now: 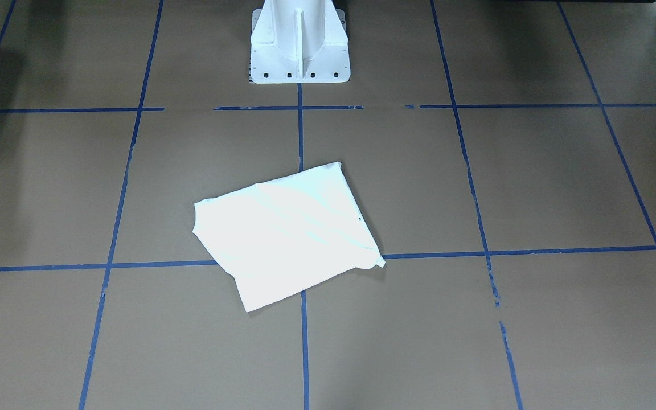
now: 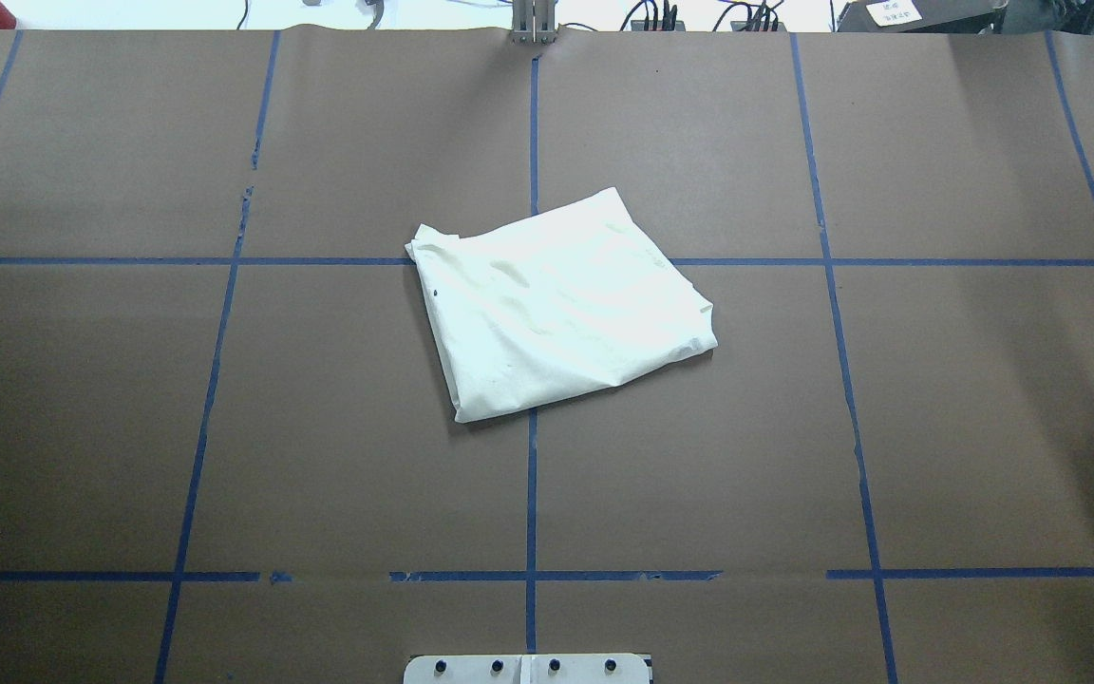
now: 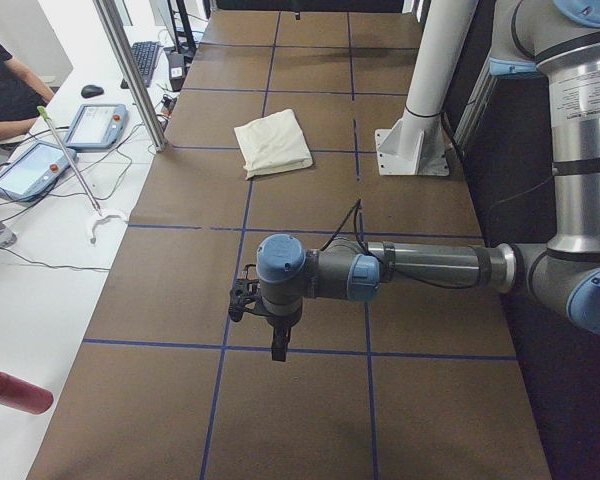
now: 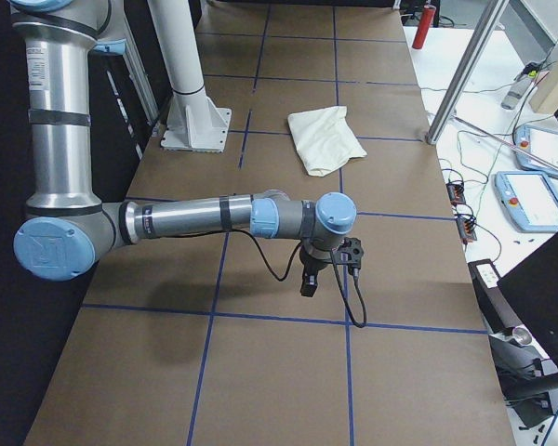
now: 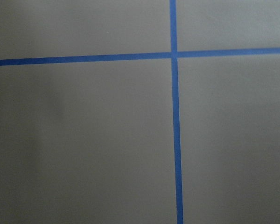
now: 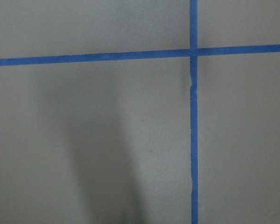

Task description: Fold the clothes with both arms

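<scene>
You are in a robotics lab. A large table [image 2: 984, 427] is covered in brown paper and marked into squares with blue tape [image 2: 531, 494]. A white pedestal [image 1: 299, 42] stands on it, and the grey jointed left arm [image 3: 430, 268] and right arm [image 4: 195, 221] reach out over it. Your white side bench [image 3: 40, 330] holds control tablets [image 3: 95, 125] and a keyboard [image 3: 143, 58].

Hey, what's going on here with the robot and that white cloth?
Nothing is being handled right now. The cream-white shirt lies folded into a compact, slightly skewed packet near the middle of the brown table. The left arm and right arm reach out over opposite ends of the table, well away from it, with the left gripper and right gripper pointing down at the table.
</scene>
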You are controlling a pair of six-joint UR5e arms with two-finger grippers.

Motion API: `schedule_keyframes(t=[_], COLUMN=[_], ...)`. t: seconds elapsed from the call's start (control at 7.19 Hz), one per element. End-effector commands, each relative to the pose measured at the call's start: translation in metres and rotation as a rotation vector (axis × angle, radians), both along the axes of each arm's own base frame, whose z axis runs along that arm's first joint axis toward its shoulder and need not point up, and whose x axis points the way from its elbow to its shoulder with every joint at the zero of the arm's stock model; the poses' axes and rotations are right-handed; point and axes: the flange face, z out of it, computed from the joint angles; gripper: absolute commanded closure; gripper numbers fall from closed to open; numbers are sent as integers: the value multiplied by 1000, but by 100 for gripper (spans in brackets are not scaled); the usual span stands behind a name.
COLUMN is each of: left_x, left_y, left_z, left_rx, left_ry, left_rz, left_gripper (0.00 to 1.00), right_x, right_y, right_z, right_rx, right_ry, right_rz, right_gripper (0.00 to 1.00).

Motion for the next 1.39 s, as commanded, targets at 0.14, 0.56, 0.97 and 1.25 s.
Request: schedule_keyframes(t=[0.14, 0.56, 0.97, 1.25], left_x=[31, 40, 39, 39], left_y=[-27, -39, -38, -37], left_z=[-13, -15, -5, -4], left_rx=[47, 42, 22, 18], left_ry=[-81, 14, 12, 12], left_rz=[68, 86, 88, 88], left_gripper=[0, 0, 0, 0], right_x=[0, 1, 4, 4], right_y=[0, -2, -2, -1], right_z=[1, -1, -1, -1], right_rx=[-4, 3, 3, 3], right_ry=[0, 0, 0, 0], right_rz=[1, 2, 9, 9], right_gripper=[0, 0, 0, 0])
